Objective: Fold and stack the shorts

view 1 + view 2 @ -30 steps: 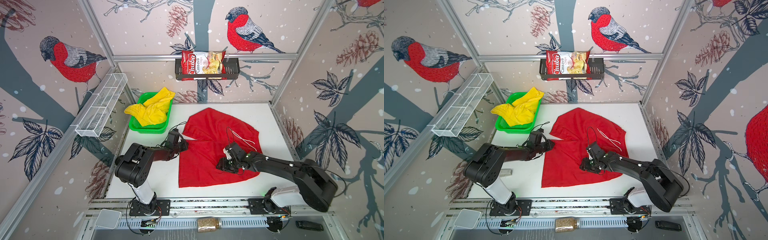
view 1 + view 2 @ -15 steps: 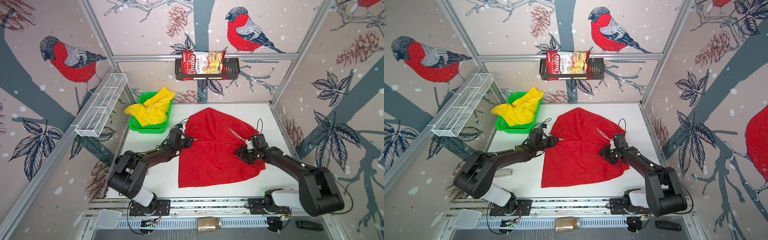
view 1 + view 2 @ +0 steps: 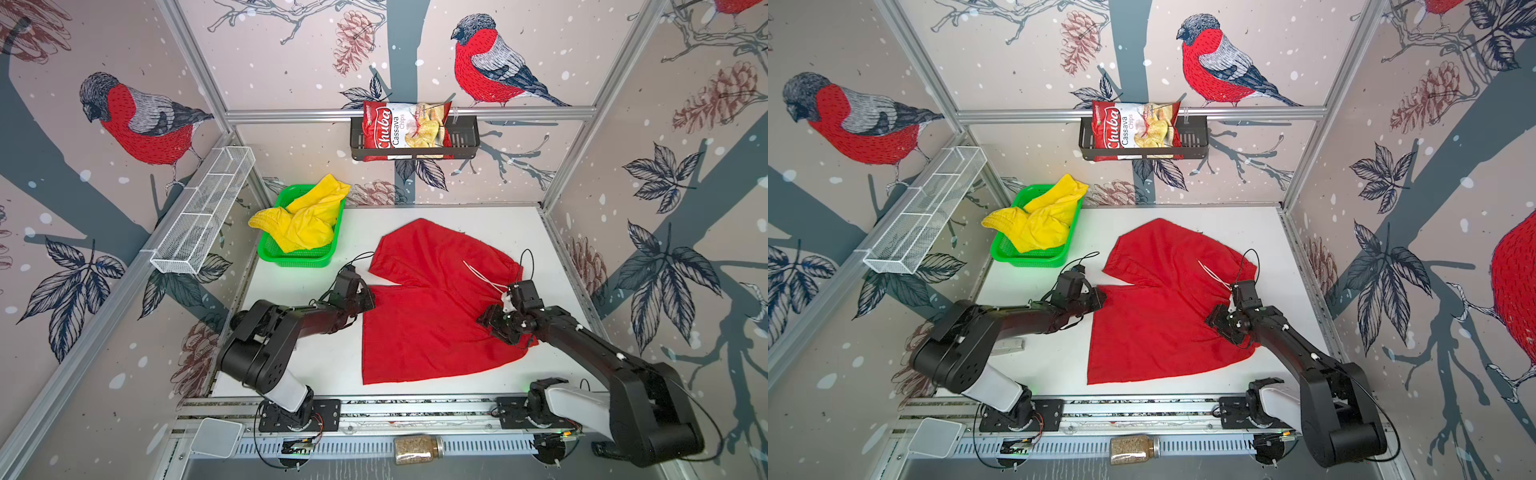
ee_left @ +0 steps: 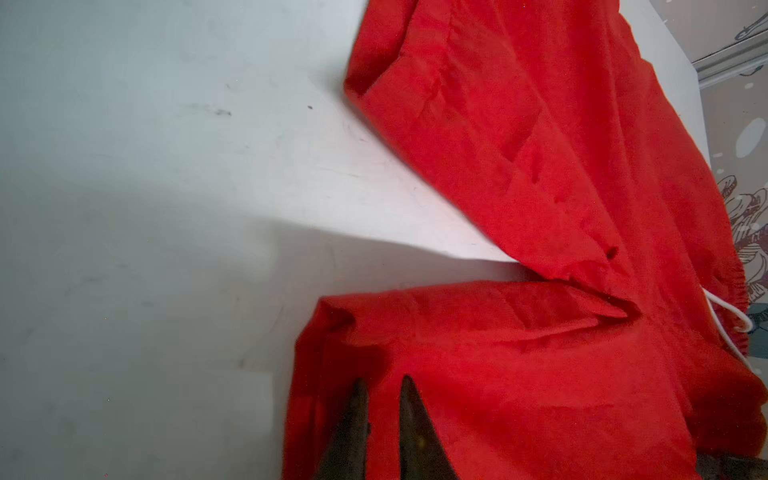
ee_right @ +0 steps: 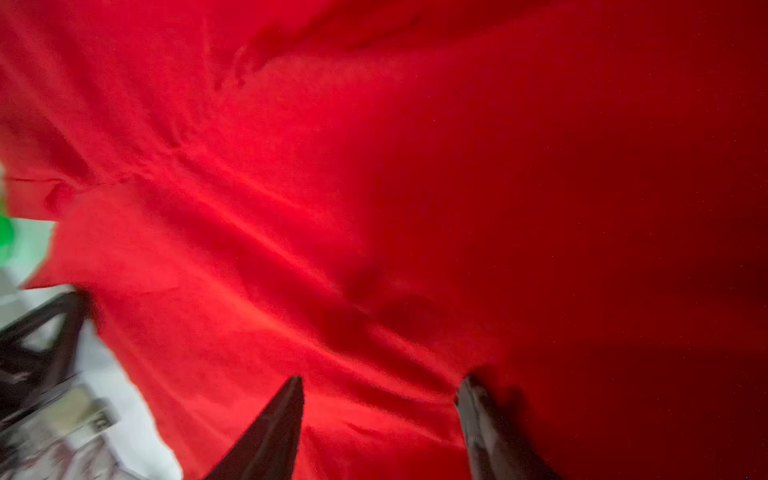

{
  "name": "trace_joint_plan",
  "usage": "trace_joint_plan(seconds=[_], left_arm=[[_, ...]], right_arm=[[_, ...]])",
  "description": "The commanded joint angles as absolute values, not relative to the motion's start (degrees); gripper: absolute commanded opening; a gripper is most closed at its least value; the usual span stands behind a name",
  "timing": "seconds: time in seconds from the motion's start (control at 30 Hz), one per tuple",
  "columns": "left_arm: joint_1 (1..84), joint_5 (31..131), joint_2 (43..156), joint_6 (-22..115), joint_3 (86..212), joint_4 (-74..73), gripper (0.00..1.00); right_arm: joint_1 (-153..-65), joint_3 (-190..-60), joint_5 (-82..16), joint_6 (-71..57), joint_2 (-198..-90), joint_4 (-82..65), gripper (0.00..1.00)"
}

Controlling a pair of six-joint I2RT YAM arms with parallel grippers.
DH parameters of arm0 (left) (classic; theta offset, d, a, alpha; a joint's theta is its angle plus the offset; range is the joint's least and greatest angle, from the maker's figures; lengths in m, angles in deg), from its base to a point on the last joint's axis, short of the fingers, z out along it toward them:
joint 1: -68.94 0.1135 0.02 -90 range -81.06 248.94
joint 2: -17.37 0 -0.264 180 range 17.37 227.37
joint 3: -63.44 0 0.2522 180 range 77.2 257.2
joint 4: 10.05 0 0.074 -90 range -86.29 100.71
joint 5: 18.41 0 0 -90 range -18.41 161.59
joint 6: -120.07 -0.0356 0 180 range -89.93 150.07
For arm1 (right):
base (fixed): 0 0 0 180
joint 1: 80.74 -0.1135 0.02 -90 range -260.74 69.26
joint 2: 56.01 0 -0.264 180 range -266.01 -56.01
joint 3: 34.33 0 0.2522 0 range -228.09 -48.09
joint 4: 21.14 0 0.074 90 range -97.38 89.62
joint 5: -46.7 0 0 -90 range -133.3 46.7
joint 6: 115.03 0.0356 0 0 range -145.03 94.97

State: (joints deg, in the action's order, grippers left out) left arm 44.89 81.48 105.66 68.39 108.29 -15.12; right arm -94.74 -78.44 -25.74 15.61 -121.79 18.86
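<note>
Plain red shorts (image 3: 432, 324); bright yellow shorts (image 3: 305, 220); green basket (image 3: 291, 262); white table (image 3: 320, 361); bird-patterned walls (image 3: 291, 62).

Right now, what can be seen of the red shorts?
The red shorts are plain, thin-looking cloth, spread nearly flat on the white table. Two legs point toward the left arm; the gathered waist with a pale drawstring lies rightward. The left tool is slightly open over the nearer leg's corner; the open right tool is over the waist.

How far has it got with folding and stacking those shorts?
Done: the red shorts lie spread out on the white table, not yet folded. In hand: the left gripper is slightly open over a leg corner; the right gripper stands open over the cloth. Still to do: folding them, then the yellow shorts, crumpled in the green basket, and stacking.
</note>
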Motion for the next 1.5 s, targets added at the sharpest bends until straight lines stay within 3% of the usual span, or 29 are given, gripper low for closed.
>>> trace_joint_plan(seconds=[0.0, 0.13, 0.47, 0.73, 1.0, 1.27, 1.47], left_arm=[[45.03, 81.31, 101.96, 66.08, 109.76, -14.26, 0.24], [45.12, 81.11, 102.30, 64.50, 116.29, -13.03, 0.25], [45.13, 84.02, 121.12, 62.28, 138.00, -11.31, 0.17], [44.86, 83.42, 131.80, 61.39, 142.59, -9.06, 0.14], [47.40, 79.38, 131.48, 61.09, 136.07, -8.17, 0.12], [50.67, 76.64, 125.51, 60.12, 126.68, -8.64, 0.11], [51.26, 77.88, 120.42, 60.10, 124.64, -10.49, 0.22]], right_arm=[[-95.89, -86.18, -28.65, 13.67, -121.10, 21.76, 0.62], [-95.95, -96.14, -28.26, 8.38, -127.29, 15.49, 0.62], [-99.02, -125.23, -21.48, 0.18, -162.02, 5.22, 0.58], [-98.30, -136.63, -20.71, -0.55, -177.66, 0.67, 0.57], [-95.47, -140.49, -25.52, 0.83, -186.43, 3.85, 0.56], [-91.46, -138.80, -28.54, 1.99, -187.04, 4.41, 0.55], [-93.57, -141.93, -21.59, -1.45, -185.68, 2.17, 0.57]])
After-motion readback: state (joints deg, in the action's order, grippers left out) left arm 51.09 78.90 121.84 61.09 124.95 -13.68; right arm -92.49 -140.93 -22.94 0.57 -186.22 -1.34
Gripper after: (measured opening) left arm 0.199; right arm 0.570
